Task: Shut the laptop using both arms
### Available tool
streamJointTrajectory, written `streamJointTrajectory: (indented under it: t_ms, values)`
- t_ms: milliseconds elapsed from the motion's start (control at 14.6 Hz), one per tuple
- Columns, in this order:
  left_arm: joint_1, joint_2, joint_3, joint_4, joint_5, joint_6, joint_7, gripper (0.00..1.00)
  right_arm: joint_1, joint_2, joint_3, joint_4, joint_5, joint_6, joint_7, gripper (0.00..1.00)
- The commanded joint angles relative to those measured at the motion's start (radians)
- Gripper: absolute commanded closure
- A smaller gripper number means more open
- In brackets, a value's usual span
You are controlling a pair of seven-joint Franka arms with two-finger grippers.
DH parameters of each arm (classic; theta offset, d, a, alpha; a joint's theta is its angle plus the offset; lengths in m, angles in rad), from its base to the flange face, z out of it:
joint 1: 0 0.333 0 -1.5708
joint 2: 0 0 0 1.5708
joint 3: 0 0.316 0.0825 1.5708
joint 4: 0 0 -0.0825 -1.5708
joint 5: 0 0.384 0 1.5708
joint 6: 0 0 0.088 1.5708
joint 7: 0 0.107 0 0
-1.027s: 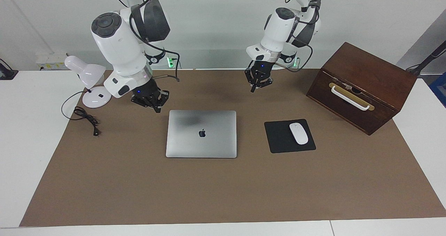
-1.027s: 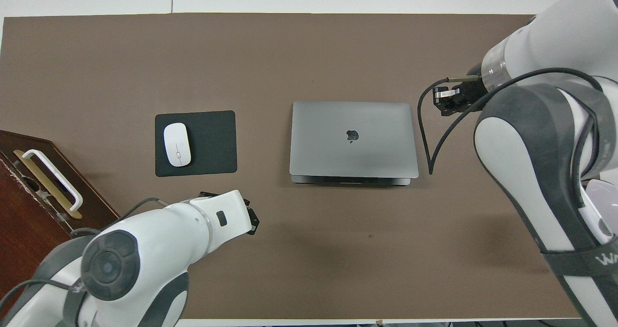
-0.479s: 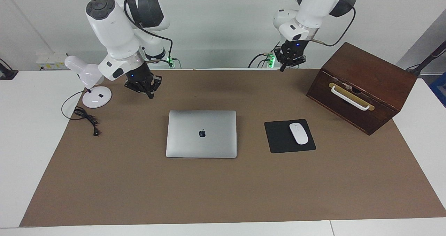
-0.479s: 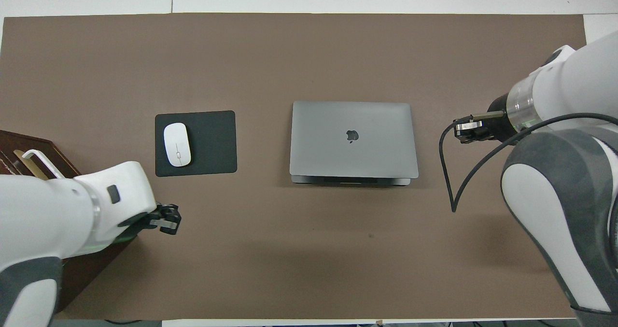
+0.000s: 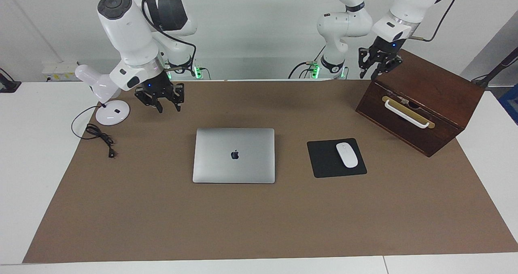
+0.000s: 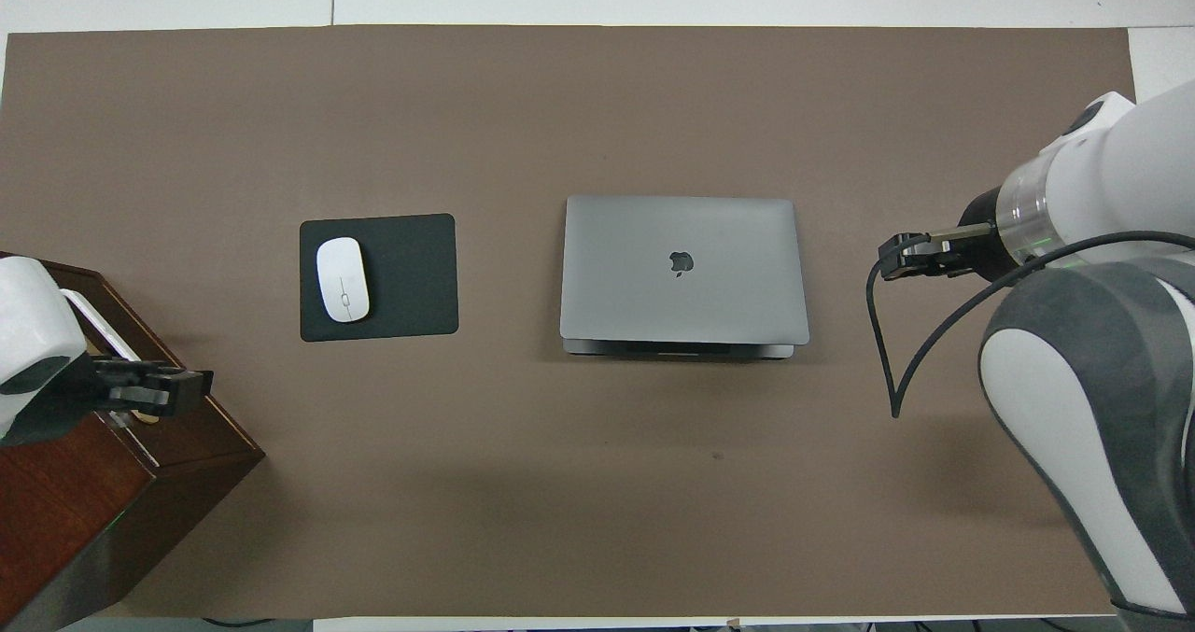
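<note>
The laptop lies shut and flat at the middle of the brown mat on the tabletop, its dark logo up; in the overhead view the lid sits slightly out of line with the base along the edge nearer the robots. In the facing view the black mouse pad with a white mouse lies beside it at about 3 o'clock, apart from it. The right claw hangs over bare mat at about 10 o'clock from the laptop, near the white lamp, its fingers apart and holding nothing. The left claw hangs over the upper edge of the wooden box at about 2 o'clock from the laptop, fingers apart and empty.
</note>
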Motion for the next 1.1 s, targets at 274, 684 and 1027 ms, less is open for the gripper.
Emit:
streamJointTrajectory:
  t_ms: [274,684,1027]
  values:
    - [0.074,0.024,-0.013,0.047,0.037,0.016,-0.025,0.00,-0.035,-0.003,0.021,0.032,-0.022,-0.005,-0.017,0.00]
    - [0.136,0.154,-0.012,0.220,0.035,-0.066,-0.038,0.00,-0.047,0.000,0.023,0.087,-0.058,-0.058,-0.014,0.00]
    - [0.136,0.232,-0.012,0.280,0.037,-0.053,-0.047,0.00,-0.054,0.015,0.026,0.132,-0.055,-0.068,-0.015,0.00]
